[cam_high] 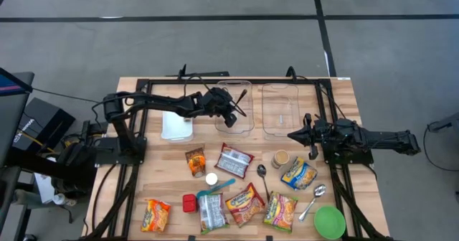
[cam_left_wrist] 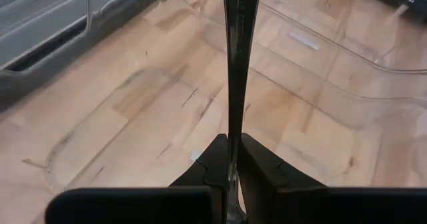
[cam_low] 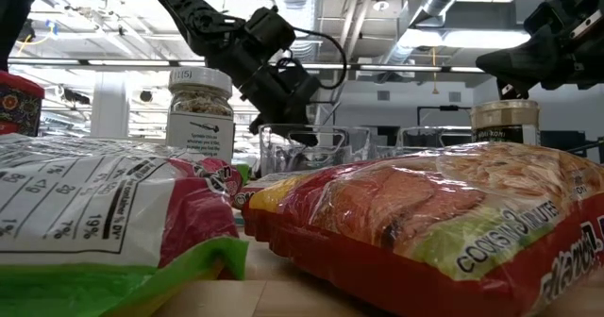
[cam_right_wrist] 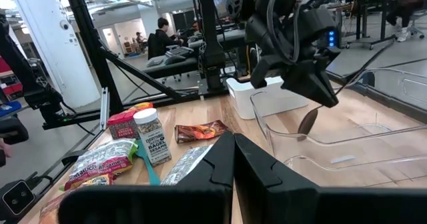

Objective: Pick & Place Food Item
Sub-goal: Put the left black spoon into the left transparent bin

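Left wrist view: the left gripper point(cam_left_wrist: 230, 159) has its jaws closed on the thin handle of a dark spoon point(cam_left_wrist: 239, 57), which runs straight out from between them over the floor of a clear container point(cam_left_wrist: 133, 117). In the right wrist view, the spoon bowl point(cam_right_wrist: 307, 122) hangs just inside the container's near wall point(cam_right_wrist: 267, 127), pointing down.

Handling: the spoon appears rigid, light and smooth. A pinch on the narrow handle, as here, lets it pivot if the bowl strikes the container wall. A grip nearer the middle of the handle would likely resist rotation better. The clear container looks thin-walled and light; a side contact could shift it on the counter point(cam_high: 337, 97).

Arm pose: in the high view the left arm point(cam_high: 154, 101) reaches from its base at the counter's left side across a white lidded box point(cam_high: 176, 125), with the wrist angled down over the left clear container point(cam_high: 247, 123). The spoon handle point(cam_high: 241, 95) projects up and away from the jaws.

Right arm: the right gripper point(cam_high: 295, 135) waits with jaws closed, held level beside the second clear container point(cam_high: 280, 90) and above a small jar point(cam_high: 280, 158).

Food packets point(cam_high: 234, 160) lie on the near half of the counter, well apart from both jaws.
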Tool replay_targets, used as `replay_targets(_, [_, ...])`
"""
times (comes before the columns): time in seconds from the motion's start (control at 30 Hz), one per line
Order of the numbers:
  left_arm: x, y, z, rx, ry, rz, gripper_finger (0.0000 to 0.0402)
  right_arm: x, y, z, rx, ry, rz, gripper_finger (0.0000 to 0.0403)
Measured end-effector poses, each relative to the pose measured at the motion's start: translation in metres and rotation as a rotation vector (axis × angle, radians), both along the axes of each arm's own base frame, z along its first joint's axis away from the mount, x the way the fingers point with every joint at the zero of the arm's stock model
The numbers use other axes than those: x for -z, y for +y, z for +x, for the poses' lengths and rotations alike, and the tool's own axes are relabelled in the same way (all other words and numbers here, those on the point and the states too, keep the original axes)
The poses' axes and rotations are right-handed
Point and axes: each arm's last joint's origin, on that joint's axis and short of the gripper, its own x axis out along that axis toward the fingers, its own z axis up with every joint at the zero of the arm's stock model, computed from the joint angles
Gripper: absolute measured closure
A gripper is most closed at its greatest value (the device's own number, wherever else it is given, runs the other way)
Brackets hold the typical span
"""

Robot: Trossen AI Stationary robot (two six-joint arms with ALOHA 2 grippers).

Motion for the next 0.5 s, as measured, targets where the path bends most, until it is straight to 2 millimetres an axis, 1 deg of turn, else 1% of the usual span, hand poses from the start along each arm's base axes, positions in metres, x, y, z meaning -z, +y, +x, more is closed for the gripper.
replay_targets(0.5, [0.002, -0.0001, -0.0004, -0.002, 0.013, -0.007, 0.0387, 0.0, 0.0, 0.0, 0.0, 0.0, 0.0, 0.0403])
